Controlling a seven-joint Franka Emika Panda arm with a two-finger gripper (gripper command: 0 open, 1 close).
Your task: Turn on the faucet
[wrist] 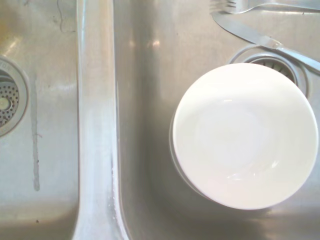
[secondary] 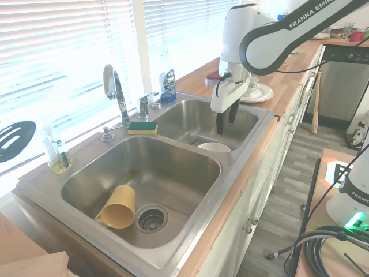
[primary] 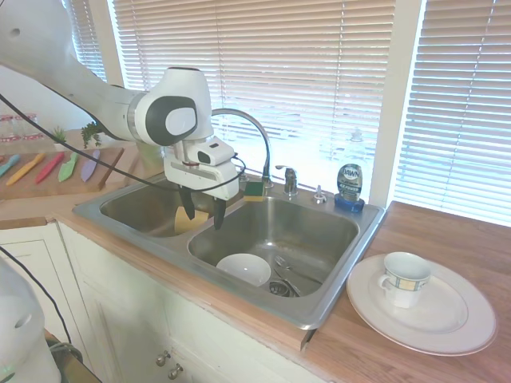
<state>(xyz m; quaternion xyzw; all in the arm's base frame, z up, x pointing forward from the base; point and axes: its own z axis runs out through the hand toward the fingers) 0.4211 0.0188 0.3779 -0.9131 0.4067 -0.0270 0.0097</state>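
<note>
In the first exterior view, the gripper (primary: pixel 203 212) hangs left of centre with fingers spread and empty, above the sink's (primary: pixel 319 307) divider. The faucet (primary: pixel 249 128) arches at centre, its lever handle (primary: pixel 289 179) just right. A careless reach could hit the spout or catch the blue soap bottle (primary: pixel 349 185) further right.

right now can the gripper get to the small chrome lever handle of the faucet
Probably yes. The open gripper hangs above the sink divider, and the small chrome lever handle stands on the back ledge with open space between; only the green-yellow sponge and a small chrome soap pump are near it.
</note>
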